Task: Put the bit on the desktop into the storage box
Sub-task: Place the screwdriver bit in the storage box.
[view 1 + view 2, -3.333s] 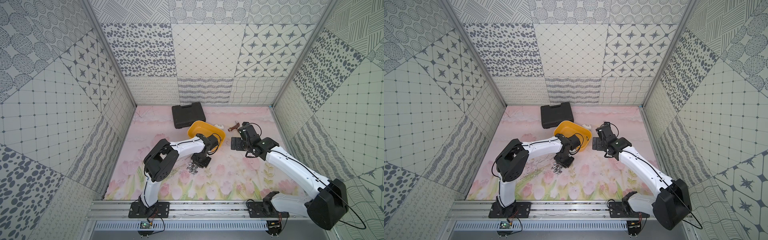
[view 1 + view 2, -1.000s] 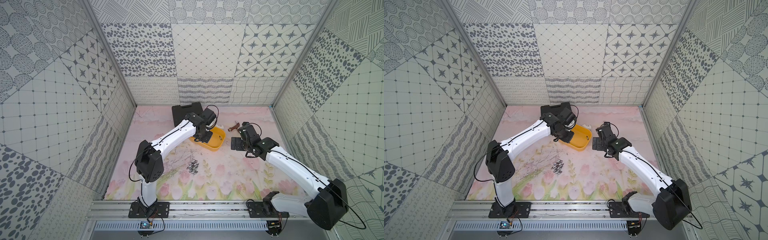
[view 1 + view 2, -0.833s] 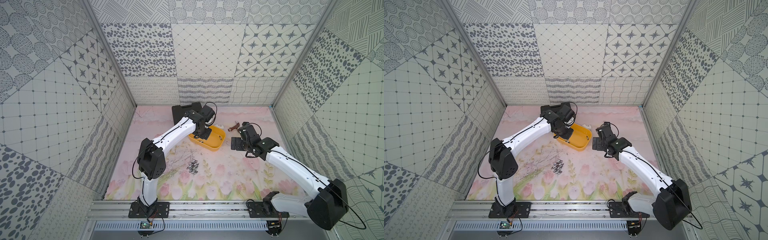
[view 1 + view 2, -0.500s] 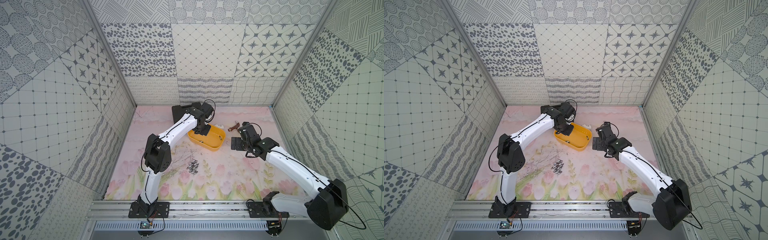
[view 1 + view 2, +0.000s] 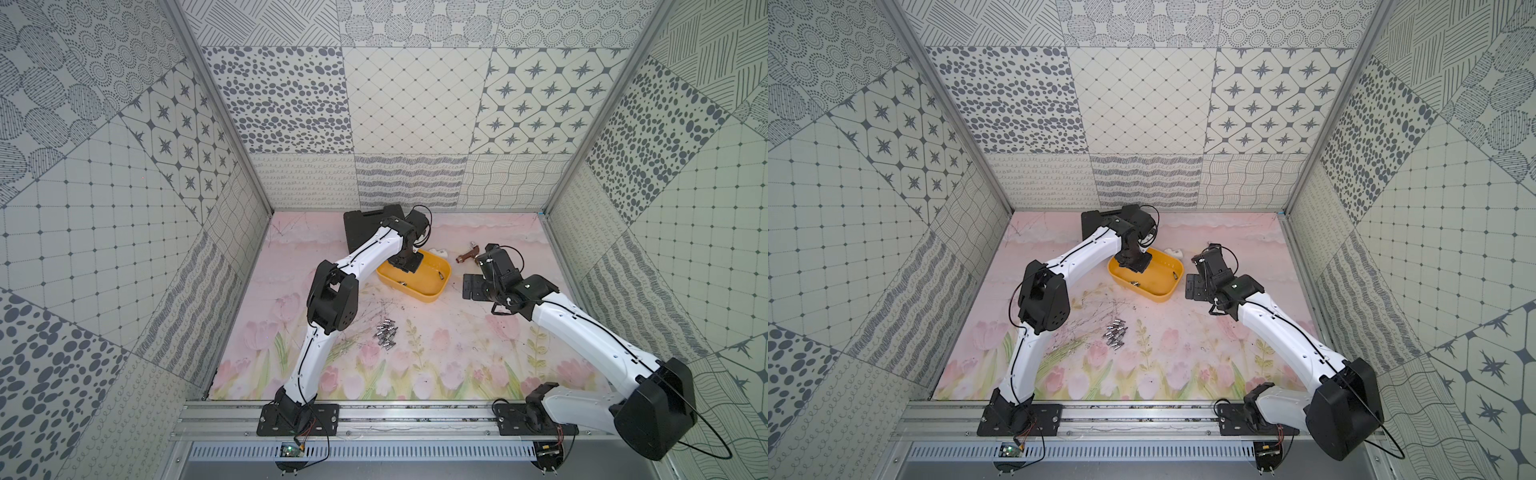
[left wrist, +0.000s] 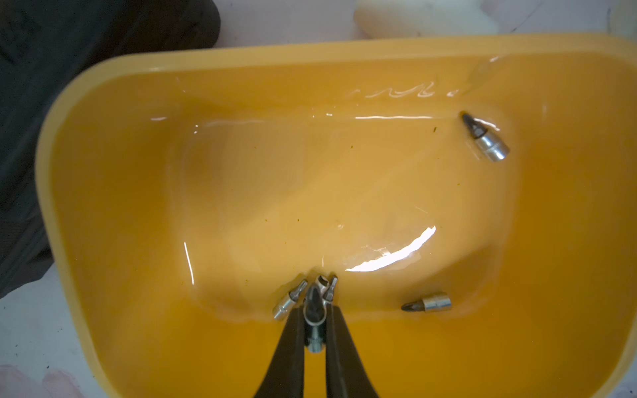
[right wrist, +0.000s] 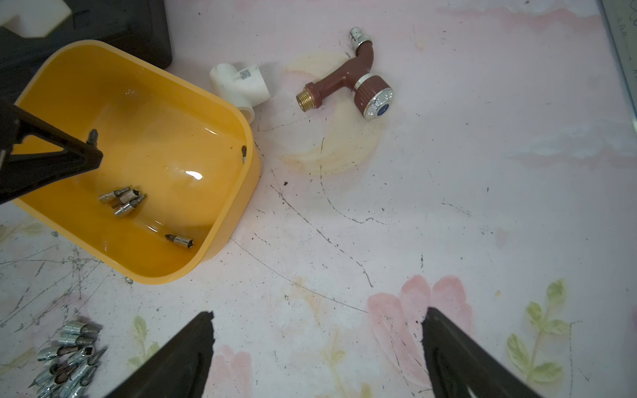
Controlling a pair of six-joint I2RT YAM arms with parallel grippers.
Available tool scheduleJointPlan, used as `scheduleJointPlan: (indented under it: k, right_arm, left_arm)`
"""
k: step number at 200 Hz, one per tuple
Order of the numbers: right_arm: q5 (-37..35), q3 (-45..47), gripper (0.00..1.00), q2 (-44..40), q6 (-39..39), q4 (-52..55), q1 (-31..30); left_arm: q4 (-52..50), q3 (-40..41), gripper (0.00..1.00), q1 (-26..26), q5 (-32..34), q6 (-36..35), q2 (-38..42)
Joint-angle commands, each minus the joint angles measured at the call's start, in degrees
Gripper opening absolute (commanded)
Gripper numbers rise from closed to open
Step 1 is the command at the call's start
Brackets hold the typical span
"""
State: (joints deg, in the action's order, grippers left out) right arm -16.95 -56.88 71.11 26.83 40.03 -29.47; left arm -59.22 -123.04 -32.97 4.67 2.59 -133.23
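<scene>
Bit of silver steel with a dark tip [image 7: 92,136] is pinched in the left claw [image 6: 315,310], whose jaws are closed tight on it, above the inside of the shallow yellow plastic storage box [image 6: 241,51]. Right claw [image 7: 317,312] gapes fully wide, empty, over the pink flowered table [image 7: 448,206] beside the box.

The risk, as I judge it, is that the released bit strikes the clustered bits [image 7: 122,201] directly beneath the left claw, skips on the glossy floor and hops the low rim. It might also cling to one jaw.

Count:
- One bit is gripped.
- Five lie in the box.
- Roughly ten loose bits [image 5: 384,334] are heaped on the table, back toward the arm's base from the left claw, too clumped to count surely.
- One black hard case [image 5: 361,226], one white plastic pipe tee [image 7: 239,84] and one brown tap [image 7: 351,82].
</scene>
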Motion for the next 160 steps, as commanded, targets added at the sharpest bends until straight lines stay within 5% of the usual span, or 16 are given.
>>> scheduleJointPlan:
  k: [1, 160]
  right_arm:
    - [-0.2, 0.3, 0.97, -1.4, 0.7, -1.4, 0.3]
    - [0.1, -0.1, 0.97, -1.3, 0.6, -1.4, 0.5]
  left_arm:
    - [-1.7, -1.4, 0.08, 0.7, -1.6, -1.4, -2.2]
    - [-1.6, -1.7, 0.08, 0.8, -2.0, -1.1, -5.3]
